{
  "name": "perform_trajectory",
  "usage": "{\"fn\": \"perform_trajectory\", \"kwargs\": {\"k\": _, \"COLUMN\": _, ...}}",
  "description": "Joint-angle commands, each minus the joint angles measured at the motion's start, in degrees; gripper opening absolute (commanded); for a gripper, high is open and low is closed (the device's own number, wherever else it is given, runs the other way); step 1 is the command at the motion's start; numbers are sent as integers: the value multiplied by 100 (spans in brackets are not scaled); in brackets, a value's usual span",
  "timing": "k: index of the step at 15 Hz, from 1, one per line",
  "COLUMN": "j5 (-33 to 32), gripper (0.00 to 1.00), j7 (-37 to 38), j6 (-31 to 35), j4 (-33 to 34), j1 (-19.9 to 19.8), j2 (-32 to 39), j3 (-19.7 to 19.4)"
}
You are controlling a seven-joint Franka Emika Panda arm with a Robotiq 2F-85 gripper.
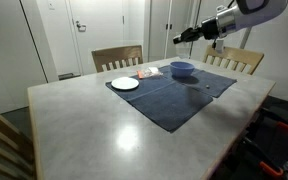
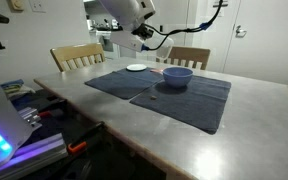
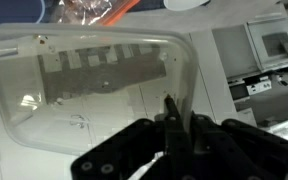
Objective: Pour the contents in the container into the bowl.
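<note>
- The container (image 3: 84, 85), a clear shallow tub, is held in the air above the table (image 1: 74, 130).
- The gripper (image 3: 177, 120) pinches its rim at 1 short side. The jaws are closed on that rim.
- The container looks empty. Only blurred shapes show through its clear walls.
- The bowl (image 1: 182, 69) stands upright on the dark cloth (image 1: 174, 100), towards the far edge. Its inside is partly visible.
- In both exterior views the gripper hangs well above the bowl's rim, not touching it.
- 1 white plate (image 1: 125, 83) lies flat at the cloth's corner, apart from the bowl. An orange packet (image 1: 149, 72) lies between them.
- 2 chairs (image 1: 117, 57) stand at the table's far edge.
- The near half of the table top is bare, with wide open room.
</note>
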Motion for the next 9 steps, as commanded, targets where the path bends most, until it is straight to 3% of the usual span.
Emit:
{"fn": "perform_trajectory", "kwargs": {"k": 1, "j5": 155, "gripper": 2, "j7": -213, "j6": 1576, "j4": 297, "j1": 226, "j2": -149, "j3": 529}}
{"fn": "perform_trajectory", "kwargs": {"k": 6, "j5": 219, "gripper": 2, "j7": -302, "j6": 3733, "j4": 797, "j1": 743, "j2": -10, "j3": 1072}}
{"fn": "perform_trajectory", "kwargs": {"k": 9, "j5": 89, "gripper": 2, "j7": -83, "j6": 4656, "j4": 1048, "j1": 1015, "j2": 218, "j3": 1399}}
